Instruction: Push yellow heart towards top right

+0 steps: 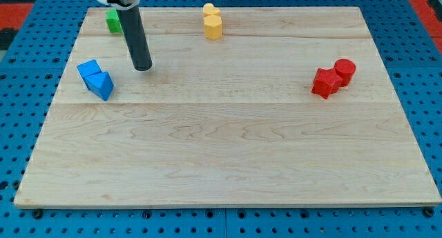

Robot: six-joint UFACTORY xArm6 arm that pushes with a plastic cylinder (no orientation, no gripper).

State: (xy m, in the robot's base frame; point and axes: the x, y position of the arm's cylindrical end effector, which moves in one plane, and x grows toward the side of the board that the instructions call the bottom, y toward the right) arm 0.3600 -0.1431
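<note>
The yellow heart (213, 27) sits near the top edge of the worktop (228, 148), just left of centre, touching a second yellow block (209, 10) below it. The tip (142, 67) rests well left of it, beside two blue blocks (95, 78). No fingers exist here to tell a state.

Pale matt wooden board (228, 162); smooth dark rod (137, 41).

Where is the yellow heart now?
The yellow heart sits near the board's top edge, slightly left of centre, touching another yellow block just below it; my tip is away to its lower left.
</note>
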